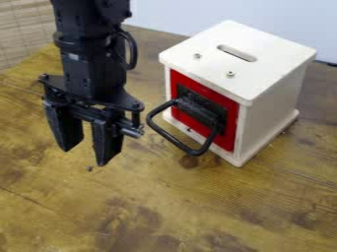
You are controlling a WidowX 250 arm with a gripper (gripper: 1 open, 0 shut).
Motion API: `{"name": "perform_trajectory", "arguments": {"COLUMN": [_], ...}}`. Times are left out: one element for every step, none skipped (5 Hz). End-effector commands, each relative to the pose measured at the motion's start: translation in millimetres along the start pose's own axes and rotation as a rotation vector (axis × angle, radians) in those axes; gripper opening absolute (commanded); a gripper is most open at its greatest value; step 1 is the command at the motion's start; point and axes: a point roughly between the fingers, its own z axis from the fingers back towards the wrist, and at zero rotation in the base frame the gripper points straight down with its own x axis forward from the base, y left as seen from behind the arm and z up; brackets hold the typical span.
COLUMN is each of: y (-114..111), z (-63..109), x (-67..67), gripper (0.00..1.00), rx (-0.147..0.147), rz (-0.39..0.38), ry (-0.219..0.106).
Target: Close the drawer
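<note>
At the left of the frame your pincer (87, 150) hangs over the counter (158, 212), fingers apart, holding nothing. Just right of it, the black handle (178, 130) sticks out from the red drawer (208, 108) of the white box (257, 69).

gripper (90, 148) fingers apart, left of drawer (202, 110) – black handle (180, 129), wooden table (198, 207)

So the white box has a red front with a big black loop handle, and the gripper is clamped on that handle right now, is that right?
Not quite. The white box does have a red drawer front with a big black loop handle, but the gripper is not clamped on it. In the camera view it hangs to the left of the handle, holding nothing.
</note>
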Motion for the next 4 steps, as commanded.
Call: {"name": "perform_trajectory", "arguments": {"y": [0.6,1.8,1.3,1.1], "z": [-1.5,-2.5,-3.0,2.4], "x": [1.5,2.2,2.1,1.5], "gripper": [1.00,1.00,1.00,1.00], "rx": [-0.018,-0.036,-0.056,-0.063], "rz": [0.013,0.029,0.042,0.040], "ry": [-0.021,-0.039,-0.058,-0.065]}}
